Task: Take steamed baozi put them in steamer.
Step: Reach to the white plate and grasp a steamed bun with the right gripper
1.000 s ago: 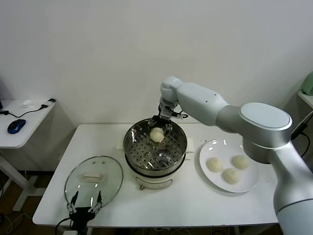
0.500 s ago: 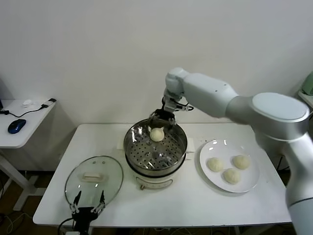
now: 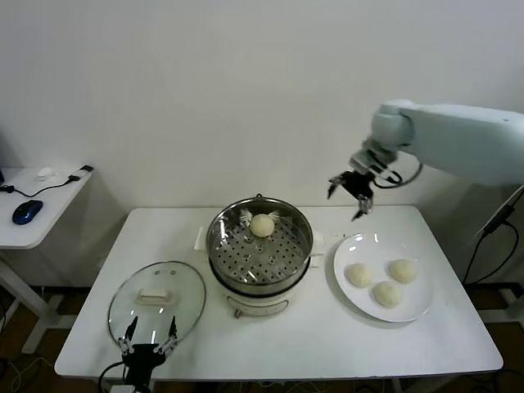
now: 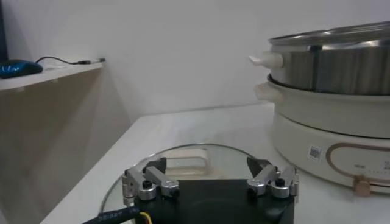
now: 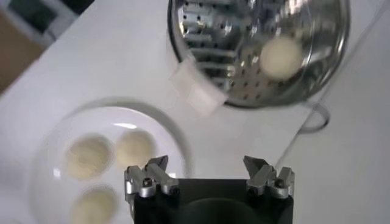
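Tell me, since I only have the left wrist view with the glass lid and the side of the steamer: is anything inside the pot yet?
Observer: Yes, one bun sits on the perforated tray of the steamer, toward the wall side.
Operator: How many buns are left to move?
Observer: Three lie on the white plate, to the robot's right of the steamer.
Operator: Where is the right claw?
Observer: The right claw is in the air above the far edge of the plate, open and holding nothing.
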`<action>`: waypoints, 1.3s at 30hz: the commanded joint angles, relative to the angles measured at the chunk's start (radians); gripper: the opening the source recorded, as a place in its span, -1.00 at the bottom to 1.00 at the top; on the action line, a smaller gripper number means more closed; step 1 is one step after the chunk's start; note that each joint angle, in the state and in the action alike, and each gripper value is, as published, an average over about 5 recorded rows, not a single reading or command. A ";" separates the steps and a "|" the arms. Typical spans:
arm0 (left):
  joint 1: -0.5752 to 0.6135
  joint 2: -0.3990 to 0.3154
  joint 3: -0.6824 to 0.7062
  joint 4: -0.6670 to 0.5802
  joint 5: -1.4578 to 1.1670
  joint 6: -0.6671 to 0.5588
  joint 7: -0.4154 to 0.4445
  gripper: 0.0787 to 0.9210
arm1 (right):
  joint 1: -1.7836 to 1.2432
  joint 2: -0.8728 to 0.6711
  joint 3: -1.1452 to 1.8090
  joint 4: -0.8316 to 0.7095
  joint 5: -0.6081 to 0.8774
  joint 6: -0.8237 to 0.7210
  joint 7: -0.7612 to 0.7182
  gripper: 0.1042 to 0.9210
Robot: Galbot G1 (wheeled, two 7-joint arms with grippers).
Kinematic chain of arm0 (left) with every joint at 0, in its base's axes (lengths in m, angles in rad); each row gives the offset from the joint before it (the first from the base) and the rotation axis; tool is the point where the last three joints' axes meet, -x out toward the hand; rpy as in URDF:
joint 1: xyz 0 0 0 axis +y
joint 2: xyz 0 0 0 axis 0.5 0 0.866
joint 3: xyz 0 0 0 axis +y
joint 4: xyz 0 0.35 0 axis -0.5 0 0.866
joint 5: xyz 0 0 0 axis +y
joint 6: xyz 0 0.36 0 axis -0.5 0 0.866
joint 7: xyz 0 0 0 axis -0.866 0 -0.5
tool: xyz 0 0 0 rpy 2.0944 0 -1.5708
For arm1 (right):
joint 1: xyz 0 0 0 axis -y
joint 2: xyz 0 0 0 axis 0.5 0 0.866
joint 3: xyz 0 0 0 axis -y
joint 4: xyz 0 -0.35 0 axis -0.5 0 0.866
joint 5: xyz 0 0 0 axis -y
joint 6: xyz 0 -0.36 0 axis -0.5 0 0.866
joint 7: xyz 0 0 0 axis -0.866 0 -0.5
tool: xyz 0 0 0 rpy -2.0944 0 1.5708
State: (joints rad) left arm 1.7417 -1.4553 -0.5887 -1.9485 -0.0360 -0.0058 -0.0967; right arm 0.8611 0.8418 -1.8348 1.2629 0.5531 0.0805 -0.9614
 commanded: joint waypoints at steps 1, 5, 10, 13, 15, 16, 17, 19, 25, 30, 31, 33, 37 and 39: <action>0.010 -0.005 -0.003 0.000 0.002 -0.002 0.000 0.77 | -0.136 -0.191 -0.041 0.124 0.086 -0.335 0.113 0.76; 0.020 -0.010 -0.009 0.002 0.002 -0.006 -0.002 0.77 | -0.285 -0.152 0.071 0.035 0.052 -0.351 0.133 0.76; 0.030 -0.017 -0.016 0.003 0.005 -0.009 -0.005 0.77 | -0.395 -0.095 0.173 -0.050 0.025 -0.353 0.142 0.76; 0.034 -0.022 -0.017 0.004 0.009 -0.011 -0.007 0.77 | -0.441 -0.068 0.216 -0.086 0.005 -0.354 0.148 0.76; 0.038 -0.024 -0.018 0.004 0.009 -0.012 -0.009 0.77 | -0.461 -0.055 0.236 -0.102 -0.008 -0.355 0.152 0.76; 0.039 -0.024 -0.019 0.003 0.009 -0.013 -0.009 0.77 | -0.470 -0.050 0.243 -0.108 -0.013 -0.355 0.154 0.76; 0.040 -0.024 -0.019 0.003 0.009 -0.014 -0.010 0.77 | -0.479 -0.046 0.251 -0.113 -0.019 -0.355 0.157 0.76; 0.041 -0.024 -0.021 0.004 0.009 -0.015 -0.012 0.77 | -0.496 -0.040 0.267 -0.122 -0.028 -0.356 0.164 0.76; 0.042 -0.027 -0.023 0.007 0.007 -0.018 -0.015 0.77 | -0.542 -0.018 0.322 -0.161 -0.039 -0.357 0.188 0.76; 0.044 -0.029 -0.020 0.009 0.009 -0.019 -0.017 0.77 | -0.552 -0.004 0.332 -0.183 -0.043 -0.356 0.185 0.76; 0.044 -0.029 -0.019 0.009 0.009 -0.020 -0.018 0.77 | -0.551 -0.002 0.332 -0.184 -0.043 -0.356 0.183 0.74; 0.045 -0.029 -0.018 0.009 0.010 -0.020 -0.018 0.77 | -0.547 -0.001 0.333 -0.184 -0.043 -0.355 0.177 0.69; 0.043 -0.029 -0.020 0.008 0.010 -0.018 -0.020 0.77 | -0.529 -0.004 0.332 -0.173 -0.035 -0.354 0.165 0.55; 0.043 -0.029 -0.020 0.007 0.010 -0.017 -0.021 0.77 | -0.511 -0.009 0.327 -0.164 -0.026 -0.354 0.156 0.50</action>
State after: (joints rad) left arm 1.7855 -1.4835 -0.6086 -1.9407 -0.0266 -0.0248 -0.1165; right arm 0.3616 0.8289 -1.5313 1.1111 0.5238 -0.2629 -0.8013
